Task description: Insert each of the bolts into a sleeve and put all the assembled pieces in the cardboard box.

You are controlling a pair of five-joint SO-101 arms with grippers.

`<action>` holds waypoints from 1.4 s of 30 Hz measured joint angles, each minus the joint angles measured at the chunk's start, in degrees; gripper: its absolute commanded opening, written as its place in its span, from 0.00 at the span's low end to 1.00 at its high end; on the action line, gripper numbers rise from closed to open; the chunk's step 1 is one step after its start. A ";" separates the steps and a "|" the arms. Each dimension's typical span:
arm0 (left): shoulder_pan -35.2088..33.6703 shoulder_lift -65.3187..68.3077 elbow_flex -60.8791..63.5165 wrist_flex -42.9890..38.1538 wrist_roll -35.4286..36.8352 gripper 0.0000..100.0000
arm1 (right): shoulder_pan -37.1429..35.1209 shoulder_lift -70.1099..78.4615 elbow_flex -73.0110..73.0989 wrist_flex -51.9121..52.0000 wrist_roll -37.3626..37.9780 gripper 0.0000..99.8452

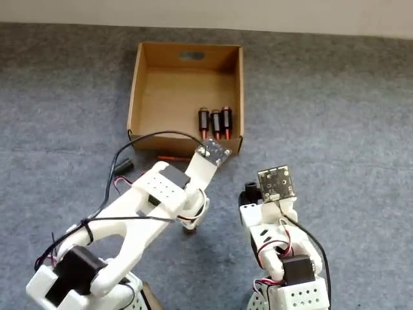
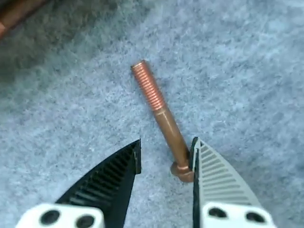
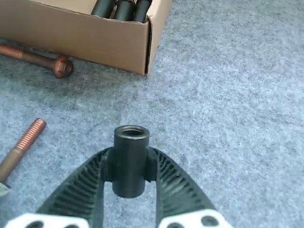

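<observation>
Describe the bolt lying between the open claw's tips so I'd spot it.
Find the cardboard box on the carpet, where another bolt lies along its front wall. The wanted bolt lies farther out, alone, its head between the open fingers of the left gripper.

Indoor robot workspace — grey carpet (image 1: pixel 335 103), pale wall (image 1: pixel 271 13).

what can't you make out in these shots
- Right wrist view: loose bolt, head cut off by the picture edge.
- Right wrist view: pieces in the box, tops cut off by the edge.
- Left wrist view: head of the loose bolt partly behind the left pincer's white finger.
- High view: bolt by the box, one end under the left arm.
</observation>
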 measured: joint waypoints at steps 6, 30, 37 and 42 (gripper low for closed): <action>0.00 5.27 -1.05 -1.23 0.09 0.17 | 0.00 0.00 0.00 0.00 0.00 0.01; -15.74 -5.98 -1.23 15.38 -46.51 0.01 | 0.00 0.00 0.00 0.00 0.00 0.01; -16.62 1.41 -2.90 16.00 -50.90 0.14 | 0.00 0.00 0.00 0.00 0.00 0.01; -17.23 9.32 -8.88 16.70 -50.90 0.14 | 0.00 0.00 0.00 0.00 0.00 0.01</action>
